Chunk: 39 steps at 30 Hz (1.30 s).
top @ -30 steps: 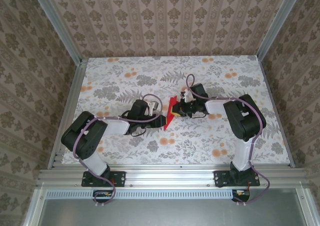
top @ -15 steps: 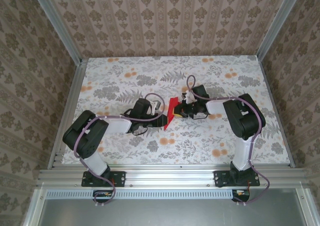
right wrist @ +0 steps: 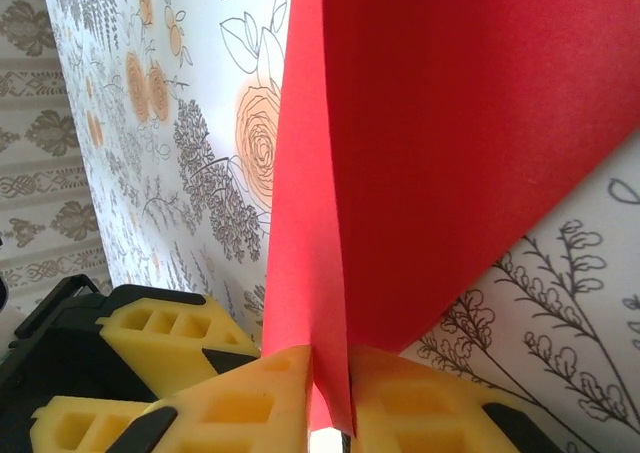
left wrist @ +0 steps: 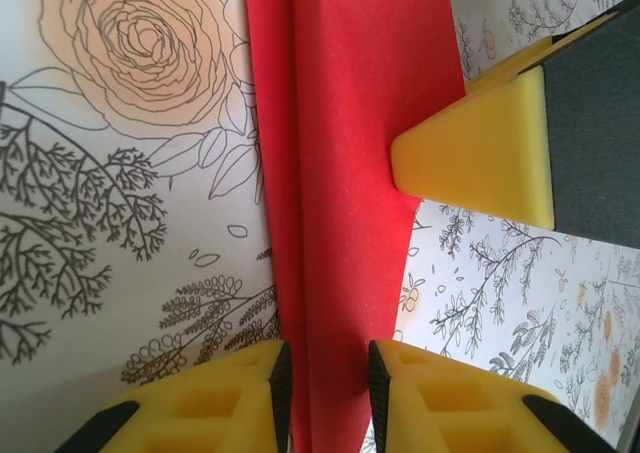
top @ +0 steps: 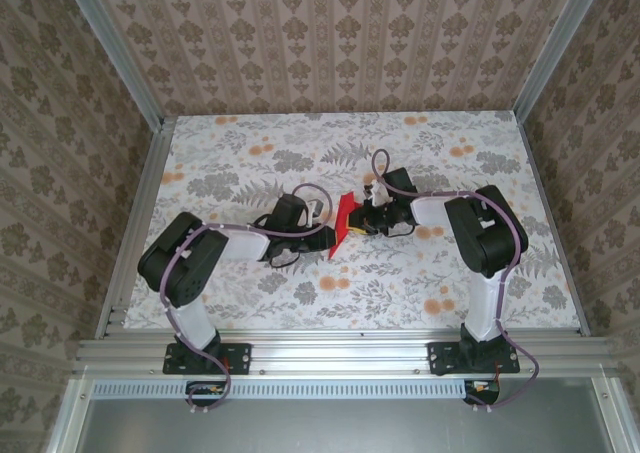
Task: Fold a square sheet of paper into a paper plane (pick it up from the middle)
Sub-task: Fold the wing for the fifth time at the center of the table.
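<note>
The paper is bright red, folded into a narrow pointed strip with a long crease, and sits mid-table between both grippers. My right gripper is shut on its creased edge; in the right wrist view the paper rises out of the pinched right gripper. My left gripper is at the paper's other side. In the left wrist view the left gripper is narrowly open, jaws straddling the red strip, which fills the gap. A right finger touches the strip's right edge.
The floral tablecloth covers the table, with patterned walls and aluminium rails on three sides. Both arms reach inward, nearly meeting at the middle. The left gripper's yellow fingers show at the lower left of the right wrist view.
My left arm has slid right, bringing its gripper up against the paper. The right gripper has kept its hold and barely shifted.
</note>
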Motion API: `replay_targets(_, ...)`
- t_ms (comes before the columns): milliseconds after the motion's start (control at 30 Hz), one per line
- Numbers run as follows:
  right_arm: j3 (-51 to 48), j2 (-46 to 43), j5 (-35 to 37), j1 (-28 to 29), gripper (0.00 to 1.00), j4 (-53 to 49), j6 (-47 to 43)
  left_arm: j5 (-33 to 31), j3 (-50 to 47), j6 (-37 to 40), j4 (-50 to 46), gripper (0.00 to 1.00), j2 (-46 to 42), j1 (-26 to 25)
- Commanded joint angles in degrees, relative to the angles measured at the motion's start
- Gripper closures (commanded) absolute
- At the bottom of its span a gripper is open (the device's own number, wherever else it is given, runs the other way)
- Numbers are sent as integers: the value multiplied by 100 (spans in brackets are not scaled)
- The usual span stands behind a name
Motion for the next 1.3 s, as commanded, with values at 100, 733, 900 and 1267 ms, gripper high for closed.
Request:
replay_targets(100, 194, 199, 133, -37, 82, -221, -126, 19, 230, -42, -134, 77, 125, 51)
replay_targets(733, 521, 425, 1131, 26, 73, -1102, -180, -139, 404, 64, -660, 82, 198, 42)
replay_targets(900, 718, 518, 1765, 94, 70, -1770, -319, -73, 405, 26, -612, 80, 115, 58)
replay_targets(1267, 843, 664, 1867, 135, 61, -2009, -298, 327, 366, -195, -209, 77, 209, 104)
